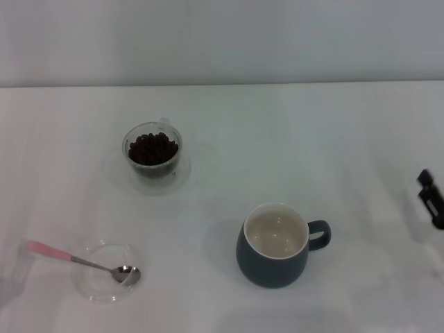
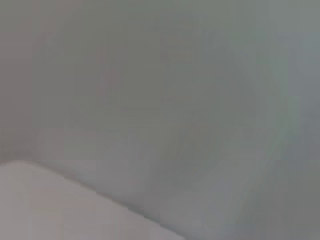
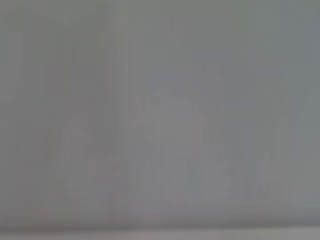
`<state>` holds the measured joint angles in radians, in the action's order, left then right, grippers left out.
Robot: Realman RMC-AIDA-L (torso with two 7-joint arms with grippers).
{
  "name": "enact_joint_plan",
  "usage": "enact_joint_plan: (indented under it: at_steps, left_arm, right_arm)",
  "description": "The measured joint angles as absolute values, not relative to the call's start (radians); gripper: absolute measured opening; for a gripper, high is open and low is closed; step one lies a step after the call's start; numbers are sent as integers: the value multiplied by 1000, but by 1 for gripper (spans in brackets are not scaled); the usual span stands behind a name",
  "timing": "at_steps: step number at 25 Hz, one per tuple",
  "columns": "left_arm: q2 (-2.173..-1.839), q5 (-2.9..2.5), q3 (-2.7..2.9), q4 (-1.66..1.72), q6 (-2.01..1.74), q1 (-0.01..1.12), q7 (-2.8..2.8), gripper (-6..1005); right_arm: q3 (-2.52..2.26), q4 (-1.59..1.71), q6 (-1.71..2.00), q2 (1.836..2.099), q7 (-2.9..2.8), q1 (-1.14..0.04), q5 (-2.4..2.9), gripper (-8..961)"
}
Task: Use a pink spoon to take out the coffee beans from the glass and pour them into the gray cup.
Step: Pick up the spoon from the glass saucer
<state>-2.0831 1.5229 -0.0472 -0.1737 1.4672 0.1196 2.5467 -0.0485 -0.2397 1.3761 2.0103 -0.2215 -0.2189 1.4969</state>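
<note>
In the head view the pink spoon (image 1: 83, 261) lies at the front left, its metal bowl resting in a flat clear glass dish (image 1: 105, 272) and its pink handle pointing left. The glass (image 1: 152, 151) stands at the back left, filled with coffee beans (image 1: 152, 148). The gray cup (image 1: 274, 244) stands upright front centre-right, its inside showing no beans, handle to the right. A small dark part of my right gripper (image 1: 431, 198) shows at the right edge, far from all of them. My left gripper is out of view. Both wrist views show only plain grey surface.
Everything stands on a white table (image 1: 291, 139), whose far edge meets a pale wall at the back. Bare tabletop lies between the glass, the dish and the cup.
</note>
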Motion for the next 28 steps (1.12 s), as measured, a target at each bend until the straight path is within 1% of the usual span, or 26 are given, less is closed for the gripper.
enact_joint_plan:
  at_steps: [7,11,28]
  left_arm:
    - [-2077,1419,-38,-113,1456,90,2211,891]
    - [-2077,1344,-38,-83,1440,93,2107,891]
    - [-2072,1180,-38,-31,1321,204,1969,878]
  right_arm:
    - [13,-244,1400,2011,-217,-226,1497,621]
    - [14,-242,1403,2011,-219,-229,1497,621]
    - [8,-256,1394,2011,-222,-224,1499,621]
